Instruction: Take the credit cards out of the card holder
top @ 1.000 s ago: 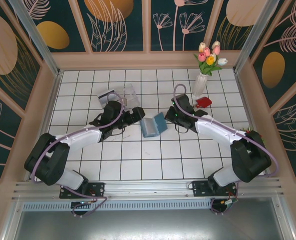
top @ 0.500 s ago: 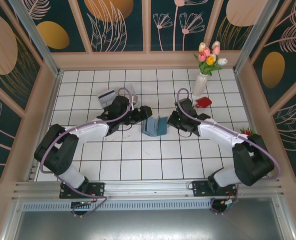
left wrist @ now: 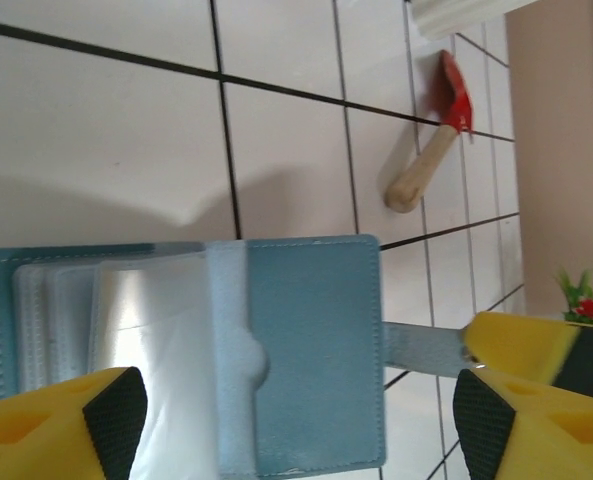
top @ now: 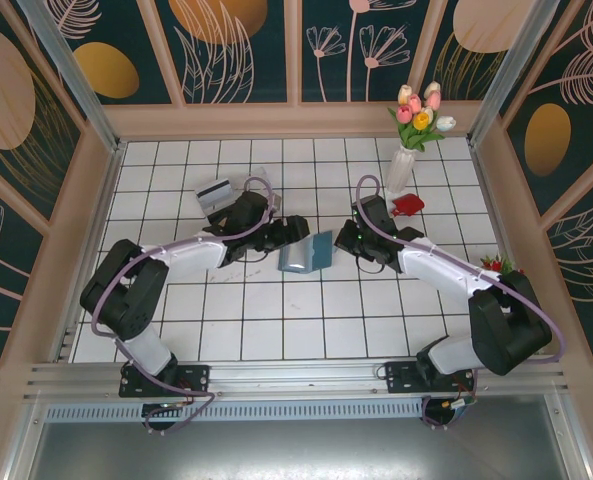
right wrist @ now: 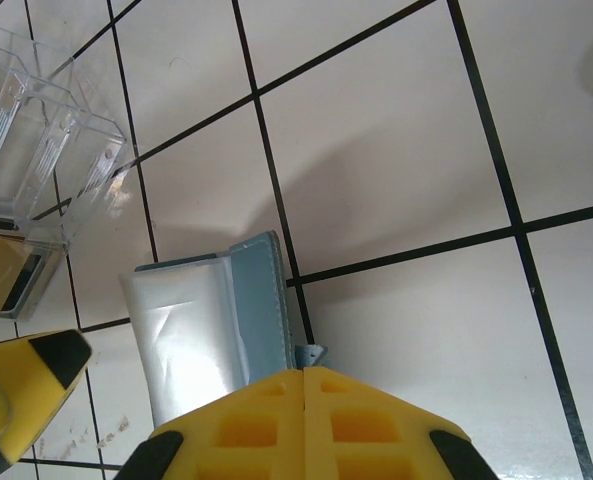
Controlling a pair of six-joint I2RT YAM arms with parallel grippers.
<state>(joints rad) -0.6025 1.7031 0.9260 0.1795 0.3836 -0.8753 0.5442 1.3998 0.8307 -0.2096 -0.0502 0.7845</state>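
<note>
2 grippers meet at the card holder (top: 306, 252), held open above mid-table: right gripper (right wrist: 304, 380) pressed together on its side strap (left wrist: 421, 350), left gripper (left wrist: 301, 412) spread wide, straddling the clear sleeves (left wrist: 146, 330). Best bet: right keeps the holder up while left nips 1 card edge only, drawing along the pocket. Both arms reach low and forward, wrists angled inward.

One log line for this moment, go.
left gripper open at card holder | right gripper shut on its strap | card holder open, sleeves exposed
</note>
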